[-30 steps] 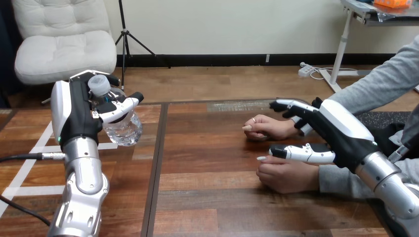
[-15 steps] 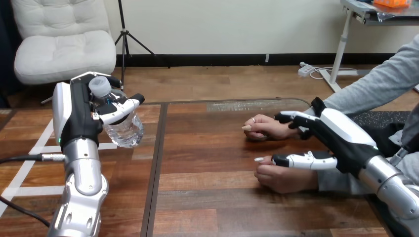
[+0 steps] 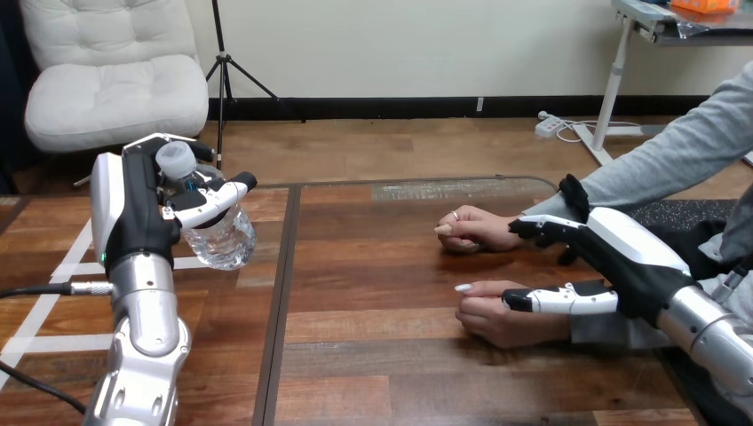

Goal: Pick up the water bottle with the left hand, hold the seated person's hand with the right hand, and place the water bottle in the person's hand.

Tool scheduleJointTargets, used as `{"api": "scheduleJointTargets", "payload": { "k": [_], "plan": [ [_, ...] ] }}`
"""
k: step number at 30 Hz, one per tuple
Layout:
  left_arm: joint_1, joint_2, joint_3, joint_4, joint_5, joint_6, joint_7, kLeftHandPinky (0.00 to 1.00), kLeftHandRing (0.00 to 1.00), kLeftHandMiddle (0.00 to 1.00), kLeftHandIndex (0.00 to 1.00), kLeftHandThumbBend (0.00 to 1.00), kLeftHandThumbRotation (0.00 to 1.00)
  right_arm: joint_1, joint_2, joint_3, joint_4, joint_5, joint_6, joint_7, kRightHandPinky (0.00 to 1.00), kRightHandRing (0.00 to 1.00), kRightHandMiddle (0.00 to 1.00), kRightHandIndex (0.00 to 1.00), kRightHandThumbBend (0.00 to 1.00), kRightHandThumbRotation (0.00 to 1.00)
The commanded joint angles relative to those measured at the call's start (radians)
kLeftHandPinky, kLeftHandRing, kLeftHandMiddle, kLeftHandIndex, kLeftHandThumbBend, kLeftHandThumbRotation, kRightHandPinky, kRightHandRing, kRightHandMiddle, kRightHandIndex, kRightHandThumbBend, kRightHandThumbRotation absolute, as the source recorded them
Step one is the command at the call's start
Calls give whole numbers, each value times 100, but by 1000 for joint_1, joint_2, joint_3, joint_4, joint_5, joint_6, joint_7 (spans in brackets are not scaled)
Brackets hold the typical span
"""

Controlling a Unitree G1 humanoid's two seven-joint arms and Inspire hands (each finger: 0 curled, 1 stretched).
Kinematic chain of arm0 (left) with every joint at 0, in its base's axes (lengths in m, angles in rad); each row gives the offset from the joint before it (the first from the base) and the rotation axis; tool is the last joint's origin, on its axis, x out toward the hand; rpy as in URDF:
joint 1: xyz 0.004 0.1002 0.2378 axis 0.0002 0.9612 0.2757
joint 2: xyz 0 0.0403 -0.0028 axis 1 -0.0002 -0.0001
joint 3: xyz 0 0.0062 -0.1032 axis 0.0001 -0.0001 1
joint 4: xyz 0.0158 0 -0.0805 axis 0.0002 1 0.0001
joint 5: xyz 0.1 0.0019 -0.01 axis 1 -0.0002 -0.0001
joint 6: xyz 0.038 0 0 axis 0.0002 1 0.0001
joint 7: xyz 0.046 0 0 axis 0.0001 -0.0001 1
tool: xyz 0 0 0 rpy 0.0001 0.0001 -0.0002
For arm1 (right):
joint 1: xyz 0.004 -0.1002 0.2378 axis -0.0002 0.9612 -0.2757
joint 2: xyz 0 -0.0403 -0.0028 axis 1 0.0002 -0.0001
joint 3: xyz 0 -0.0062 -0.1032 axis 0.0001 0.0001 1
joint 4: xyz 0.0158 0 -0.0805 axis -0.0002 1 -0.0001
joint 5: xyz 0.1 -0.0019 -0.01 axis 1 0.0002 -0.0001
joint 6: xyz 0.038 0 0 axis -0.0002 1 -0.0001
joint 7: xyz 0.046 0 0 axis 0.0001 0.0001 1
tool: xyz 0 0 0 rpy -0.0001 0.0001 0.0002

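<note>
Seam (image 3: 282, 293) of dark colour runs down the table (image 3: 382, 382) from the far edge to the near edge, and it divides the top into a narrow part and a wide part.

Head view: left of the seam, white tape (image 3: 53, 297) lies on the wood, and the left arm (image 3: 146, 328) rises from the bottom edge. The left hand (image 3: 133, 204) is high above this part, well inside the table's far edge. It is clenched on the bottle (image 3: 222, 240): the thumb (image 3: 213, 197) crosses the front of the clear body and the fingers wrap it from behind. The bottle is off the table, just left of the seam, close to upright with its white cap (image 3: 176, 158) leaning a little away from the seam.

Right of the seam, a wide strip of bare wood lies free from the far edge to the near edge. Beyond that strip, far right of the seam, two hands of the person rest on the table. The person's farther hand (image 3: 479, 229) is loosely closed, near the far edge. The person's nearer hand (image 3: 506, 319) lies palm down.

The right hand (image 3: 635, 253) comes in from the right side, over both wrists. It is spread wide and grasps nothing. Its thumb (image 3: 555, 302) lies straight along the back of the nearer hand, and its fingers (image 3: 537, 226) reach beside the wrist of the farther hand. Whether they touch the skin, I cannot tell.
</note>
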State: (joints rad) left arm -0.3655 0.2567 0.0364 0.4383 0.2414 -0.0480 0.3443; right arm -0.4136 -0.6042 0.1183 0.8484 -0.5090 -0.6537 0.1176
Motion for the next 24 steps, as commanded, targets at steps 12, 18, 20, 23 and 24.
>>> {"api": "scheduleJointTargets", "payload": {
  "k": [12, 18, 20, 23, 24],
  "plan": [
    [-53, 5, 28, -65, -13, -32, -11, 37, 45, 48, 49, 72, 0, -112, -40, 8, 37, 19, -1, 0, 71, 83, 86, 86, 93, 71],
    [-54, 6, 31, -62, -16, -40, -17, 38, 45, 48, 49, 72, 0, -108, -46, 10, 40, 16, -3, -4, 71, 83, 86, 86, 95, 74],
    [-54, 4, 33, -63, -19, -36, -20, 38, 45, 48, 49, 72, 0, -106, -48, 9, 38, 18, -8, -5, 71, 83, 86, 86, 95, 74],
    [-53, 2, 35, -66, -23, -32, -24, 38, 45, 48, 49, 72, 0, -105, -52, 10, 37, 17, -18, -7, 71, 83, 85, 86, 98, 76],
    [-53, 2, 35, -66, -24, -34, -24, 38, 45, 48, 49, 72, 0, -105, -54, 11, 40, 15, -21, -8, 71, 83, 85, 86, 99, 77]
  ]
}}
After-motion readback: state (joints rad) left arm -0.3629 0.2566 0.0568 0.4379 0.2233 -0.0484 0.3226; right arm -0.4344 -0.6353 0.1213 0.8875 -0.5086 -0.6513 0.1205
